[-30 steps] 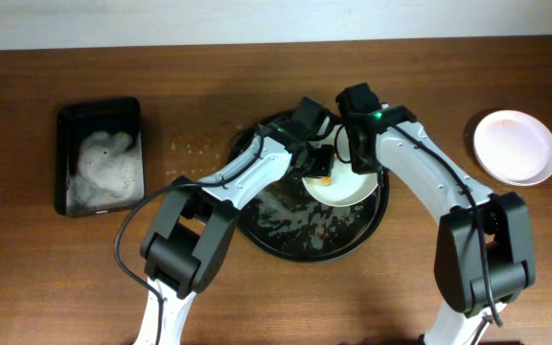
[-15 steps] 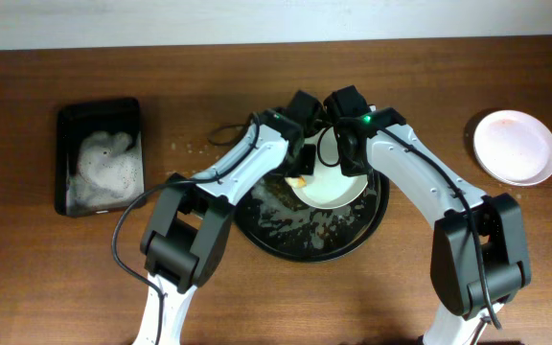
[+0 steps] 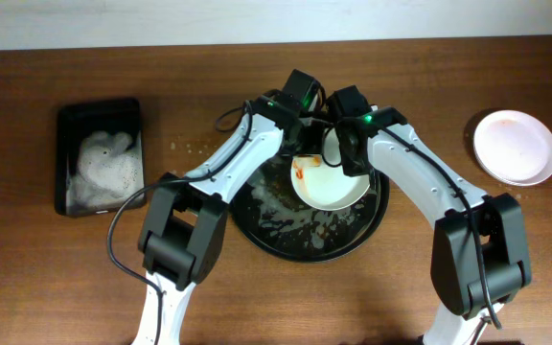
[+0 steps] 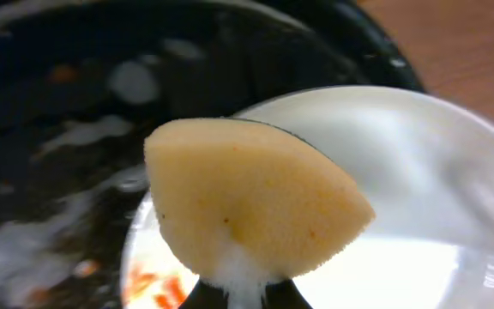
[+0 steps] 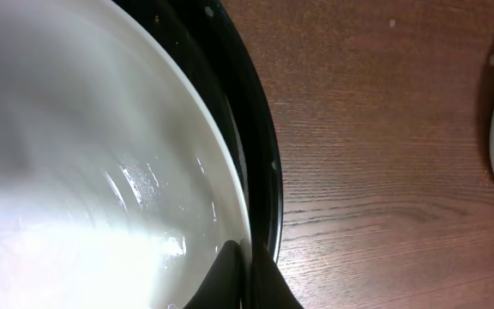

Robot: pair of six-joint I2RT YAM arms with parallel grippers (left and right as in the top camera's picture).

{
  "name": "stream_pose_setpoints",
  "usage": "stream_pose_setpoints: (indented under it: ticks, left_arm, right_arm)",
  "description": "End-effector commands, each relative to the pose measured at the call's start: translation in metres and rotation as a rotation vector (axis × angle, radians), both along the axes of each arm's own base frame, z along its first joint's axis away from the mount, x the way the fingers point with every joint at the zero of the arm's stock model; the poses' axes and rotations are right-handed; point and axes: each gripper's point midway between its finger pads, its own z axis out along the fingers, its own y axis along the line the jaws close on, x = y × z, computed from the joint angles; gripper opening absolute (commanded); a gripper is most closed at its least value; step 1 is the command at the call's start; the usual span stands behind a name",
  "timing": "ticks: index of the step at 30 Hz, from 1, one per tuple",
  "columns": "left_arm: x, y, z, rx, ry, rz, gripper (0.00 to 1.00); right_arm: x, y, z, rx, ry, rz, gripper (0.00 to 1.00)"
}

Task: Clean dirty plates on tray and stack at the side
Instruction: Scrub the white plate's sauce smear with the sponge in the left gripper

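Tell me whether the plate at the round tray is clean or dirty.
Dirty: an orange smear lies on the plate, leftward in the overhead view, and shows below the sponge in the left wrist view.

Left gripper (image 4: pixel 237 296) and right gripper (image 5: pixel 245 262) close together, jaws clamped.

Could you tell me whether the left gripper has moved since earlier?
Yes. The left gripper has risen a little over the plate and shifted slightly toward the tray's far rim.
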Motion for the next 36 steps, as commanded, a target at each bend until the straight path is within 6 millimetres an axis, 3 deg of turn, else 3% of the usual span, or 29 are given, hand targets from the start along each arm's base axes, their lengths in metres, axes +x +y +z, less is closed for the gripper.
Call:
stream_pose_setpoints:
  ticks: [1,8,12,15,22,26,31,36]
  left_arm:
    - [-0.033,-0.022,-0.025,-0.04,0.09,-0.042,0.04]
    - [-0.039,-0.01,-0.068,0.008,0.057,-0.008,0.04]
    - [-0.037,0.008,-0.076,0.098,0.037,0.008,0.01]
    - [-0.034,0.032,-0.079,0.228,0.017,0.052,0.01]
    - [-0.024,0.064,-0.074,0.426,-0.06,0.053,0.01]
    - [-0.016,0.076,-0.054,0.499,-0.085,0.077,0.01]
    - [-0.003,0.086,-0.03,0.515,-0.113,0.114,0.01]
    - [-0.004,0.091,-0.032,0.44,-0.043,0.12,0.01]
  right_arm:
    - [0.006,-0.005,0.012,-0.019,-0.035,-0.009,0.04]
    - [0.006,-0.005,0.012,-0.019,-0.035,-0.009,0.04]
    - [0.006,-0.005,0.012,-0.019,-0.035,-0.009,0.04]
    - [0.006,-0.005,0.012,-0.02,-0.034,-0.009,0.04]
    - [0.006,-0.006,0.013,-0.026,-0.036,-0.01,0.04]
    - [0.007,-0.017,0.024,-0.088,-0.063,-0.022,0.04]
    - [0.005,-0.028,0.045,-0.141,-0.104,-0.035,0.04]
    - [0.002,-0.038,0.057,-0.204,-0.108,-0.042,0.04]
